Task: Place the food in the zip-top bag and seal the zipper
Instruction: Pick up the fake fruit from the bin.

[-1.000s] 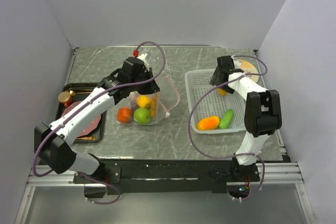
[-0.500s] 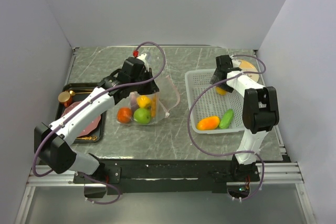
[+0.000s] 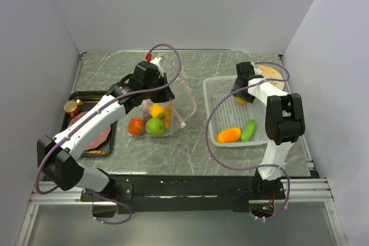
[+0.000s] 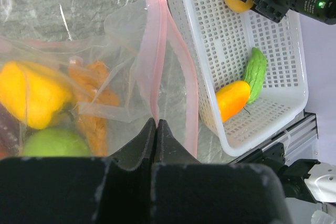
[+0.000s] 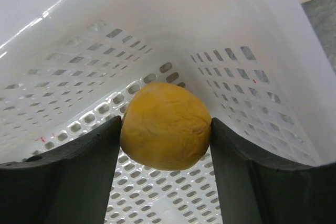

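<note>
- Food first, nearest the arms: the orange mango [image 3: 229, 135] and green cucumber [image 3: 249, 130] lie touching at the near end of the white basket [image 3: 216, 93]. They look light, hard and glossy, so probably slippery; I'd take each across its middle.
- On the bench to the left, the lime [image 3: 155, 126], tomato [image 3: 136, 125] and yellow pepper [image 3: 157, 110] already sit inside the zip-top bag [image 3: 180, 99].
- The bag is thin, floppy film that sags wherever it isn't held.
- Its zipper [image 4: 156, 61] looks like the firmer part to hold, and the left claw [image 4: 157, 123] is pinched tight on that pink strip, holding the mouth up.
- Farther back, in the basket's far corner, the round yellow fruit [image 5: 165, 140] rests on the slotted floor.
- The right claw [image 5: 165, 121] straddles it at its widest, fingers against both sides. It has just bitten.
- A smooth ball like that could squirt out, so a centred squeeze seems wise.
</note>
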`<state>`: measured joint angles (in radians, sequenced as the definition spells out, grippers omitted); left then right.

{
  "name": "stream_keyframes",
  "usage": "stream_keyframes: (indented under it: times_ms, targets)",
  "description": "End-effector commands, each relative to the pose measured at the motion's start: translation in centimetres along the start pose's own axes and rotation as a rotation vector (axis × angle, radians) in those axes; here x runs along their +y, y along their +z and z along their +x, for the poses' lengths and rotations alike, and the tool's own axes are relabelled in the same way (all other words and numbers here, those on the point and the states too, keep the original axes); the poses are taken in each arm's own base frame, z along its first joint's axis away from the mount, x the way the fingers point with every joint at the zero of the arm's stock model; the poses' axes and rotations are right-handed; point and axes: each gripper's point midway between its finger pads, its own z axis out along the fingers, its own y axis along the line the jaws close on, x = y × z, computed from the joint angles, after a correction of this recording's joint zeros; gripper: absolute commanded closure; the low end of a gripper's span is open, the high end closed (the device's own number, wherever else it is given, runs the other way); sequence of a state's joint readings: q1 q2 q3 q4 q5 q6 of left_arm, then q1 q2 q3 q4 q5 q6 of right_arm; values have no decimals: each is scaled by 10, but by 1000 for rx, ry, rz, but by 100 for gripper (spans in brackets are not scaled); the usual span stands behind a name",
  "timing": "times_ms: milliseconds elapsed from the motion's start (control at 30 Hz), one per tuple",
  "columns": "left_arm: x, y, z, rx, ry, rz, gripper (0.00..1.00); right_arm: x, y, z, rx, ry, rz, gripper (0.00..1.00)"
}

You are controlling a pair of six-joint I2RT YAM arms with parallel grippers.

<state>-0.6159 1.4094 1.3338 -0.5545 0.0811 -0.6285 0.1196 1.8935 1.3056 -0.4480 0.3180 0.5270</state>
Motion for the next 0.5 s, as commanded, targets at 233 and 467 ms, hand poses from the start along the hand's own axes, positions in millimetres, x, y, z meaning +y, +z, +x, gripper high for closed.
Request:
stream_keyframes:
  times_ms: [233,467]
  targets:
    - [-6,-8,-10,-39,10,23,99,32,-49,-10,-22,18,-249,66]
    - [-7,-5,-6,-21,9,36,99,37,-116,13,-45,32,-470,63]
